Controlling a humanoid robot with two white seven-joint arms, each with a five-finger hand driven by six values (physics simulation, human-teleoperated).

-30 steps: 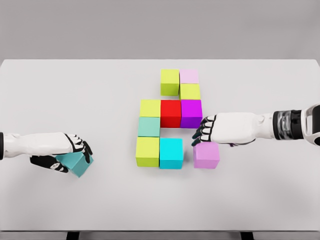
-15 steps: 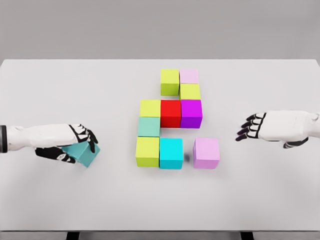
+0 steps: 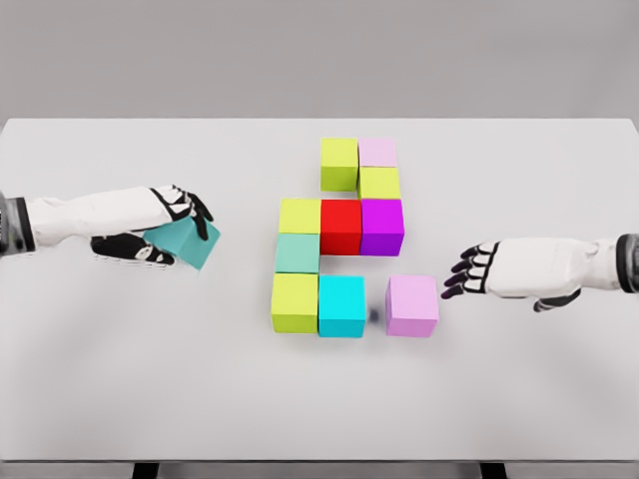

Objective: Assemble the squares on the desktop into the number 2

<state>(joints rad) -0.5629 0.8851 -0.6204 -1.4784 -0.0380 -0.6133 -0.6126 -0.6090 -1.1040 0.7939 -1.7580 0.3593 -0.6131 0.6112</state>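
One teal cube [image 3: 187, 243], which our left hand [image 3: 165, 228] is gripping, is now rising toward the figure. Our right hand [image 3: 477, 270], fingers spread and empty, is nearing the lilac cube [image 3: 412, 305] again, likely closing its gap.

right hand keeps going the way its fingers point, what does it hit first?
Most likely the lilac cube. The right hand, open, points left, fingertips a short gap from the cube's right side. Its height above the table is unclear, so it might pass over.

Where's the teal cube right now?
In the head view, the teal cube is on the left, tilted and held in the left hand, apart from the block group and left of the mint block.
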